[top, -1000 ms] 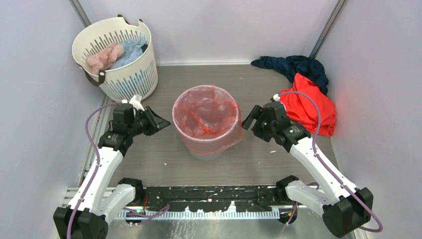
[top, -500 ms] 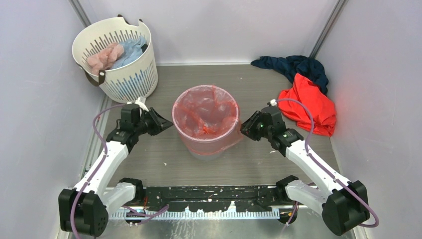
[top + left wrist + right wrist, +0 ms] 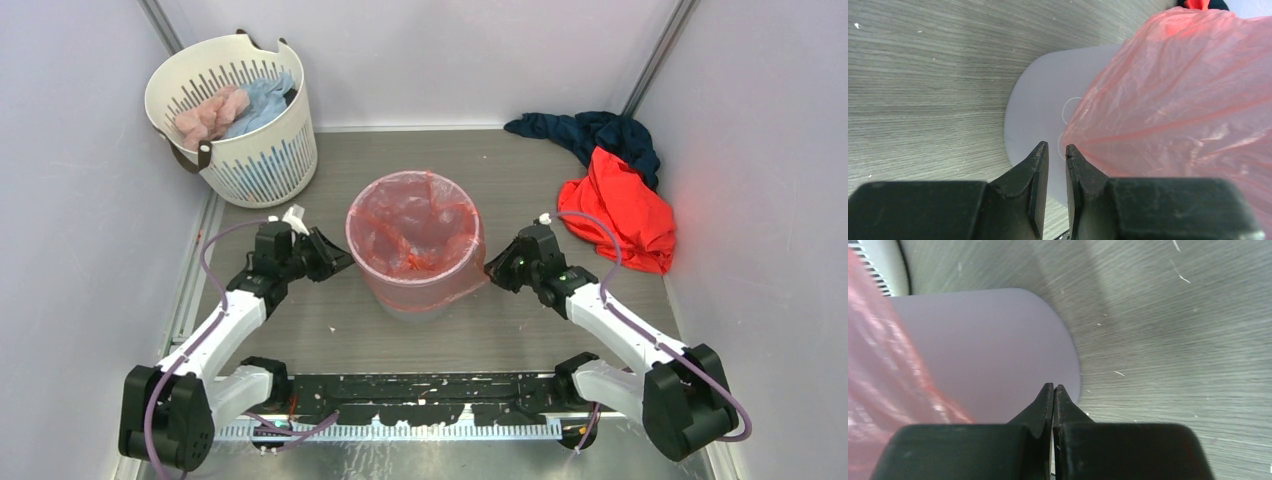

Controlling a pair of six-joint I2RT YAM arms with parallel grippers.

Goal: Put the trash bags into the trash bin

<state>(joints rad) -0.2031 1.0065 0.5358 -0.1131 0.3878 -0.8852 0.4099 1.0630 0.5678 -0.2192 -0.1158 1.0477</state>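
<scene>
Trash bin point(image 3: 1040, 115) stands upright at the middle of the table point(image 3: 320, 330). The trash bag point(image 3: 415, 235) sits inside it: the red-pink film lines the interior, folds over the rim and hangs down the outer wall. A grey band of the bin shows bare below the hem.

Left gripper point(image 3: 1054, 151): low at the bin's left side, pointing at the wall. Its fingers are parted by a narrow slit with nothing visible between them. The tips are near the bag's hanging edge, and that hem lies just right of the right-hand tip in the wrist view. Contact with the film cannot be told.

Right gripper point(image 3: 1053, 386): low at the bin's right side, fingers pressed together tip to tip, nothing pinched. The tips aim at the bare grey wall, with the bag's hem off to their left in the wrist view.

Far left: white slotted basket point(image 3: 265, 160) holding pink cloth point(image 3: 205, 115) and blue cloth point(image 3: 262, 100). Far right: navy garment point(image 3: 590, 130), with red-orange garment point(image 3: 620, 210) lying against its near side.
</scene>
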